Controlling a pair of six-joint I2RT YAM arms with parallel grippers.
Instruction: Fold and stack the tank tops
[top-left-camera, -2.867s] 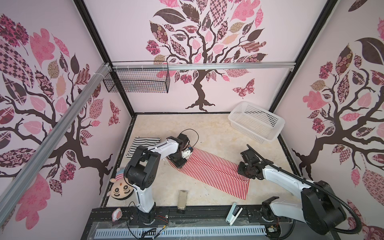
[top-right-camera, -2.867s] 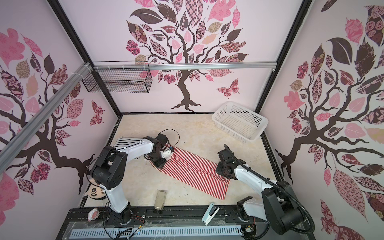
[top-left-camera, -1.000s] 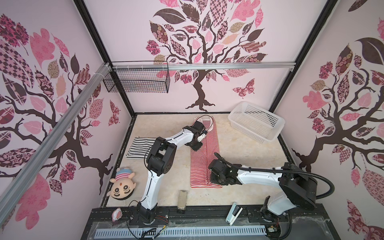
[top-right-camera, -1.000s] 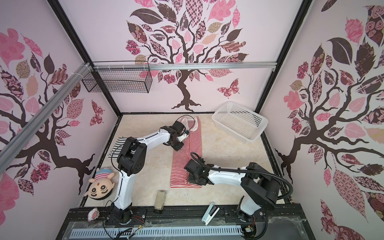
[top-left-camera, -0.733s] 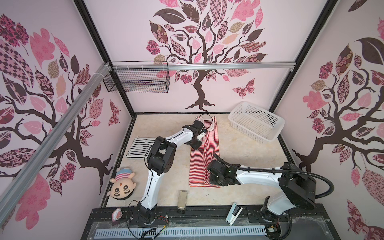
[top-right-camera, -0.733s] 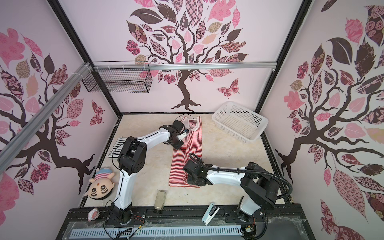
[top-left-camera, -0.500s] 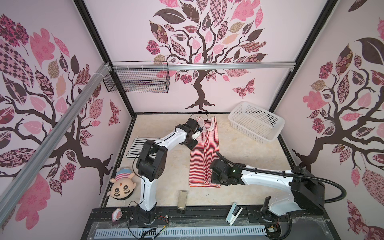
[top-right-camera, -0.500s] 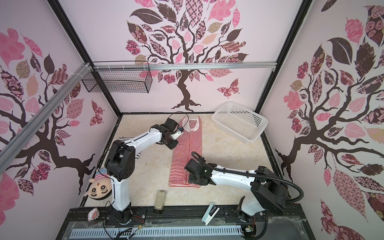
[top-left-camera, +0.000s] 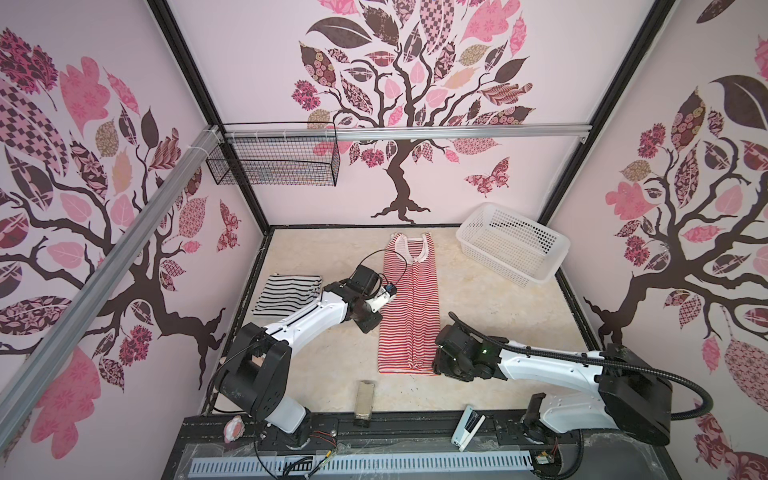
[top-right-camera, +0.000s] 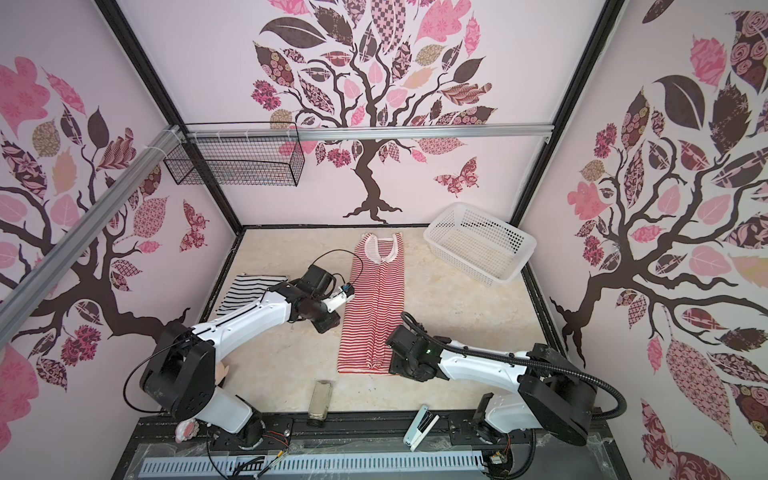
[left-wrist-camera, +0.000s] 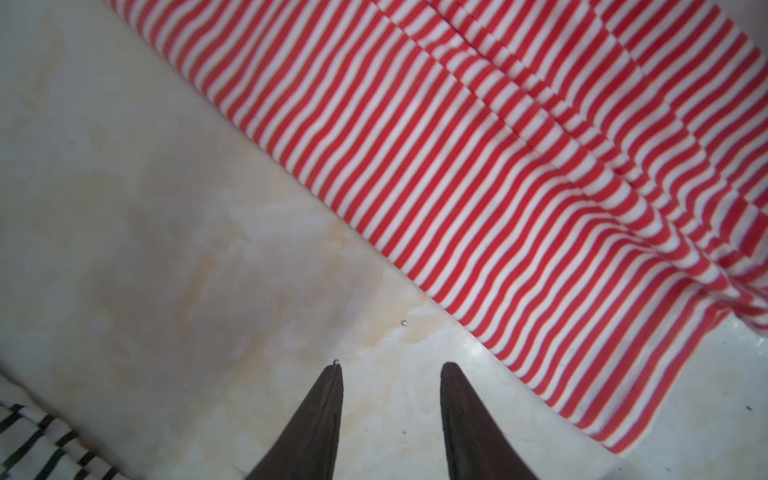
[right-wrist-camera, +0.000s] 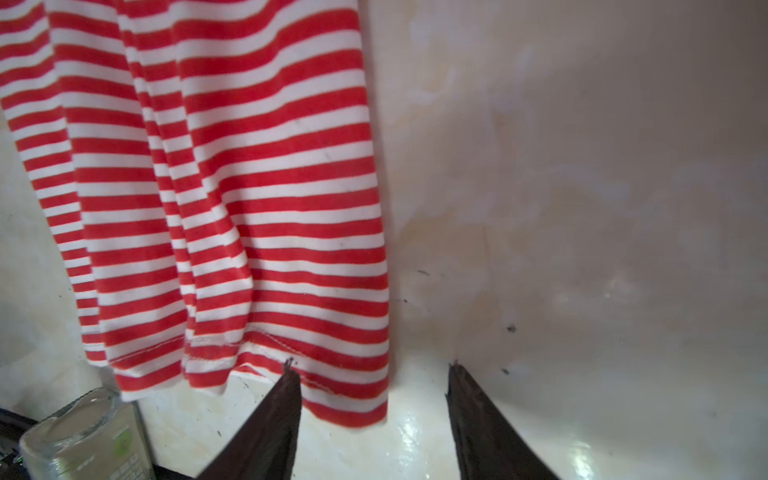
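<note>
A: Far right corner of the table (top-left-camera: 478, 316)?
B: White lattice basket (top-left-camera: 540, 272), set at an angle to the walls.
A: On the walls?
B: Black wire basket (top-left-camera: 274, 160), hung under an aluminium rail (top-left-camera: 457, 133), back left. Tree decal (top-left-camera: 401, 183), pink and brown leaves. Butterfly decal (top-left-camera: 487, 181) beside the trunk.
A: Front edge?
B: Clear glass jar (top-left-camera: 364, 398) on its side, near the middle. White stapler-like object (top-left-camera: 468, 427) on the black frame (top-left-camera: 415, 428), right of the jar. Small pink item (top-left-camera: 235, 428) front left, mostly hidden.

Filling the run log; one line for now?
red-and-white tank top flat, narrow | black-and-white tank top folded | left gripper open | right gripper open
</note>
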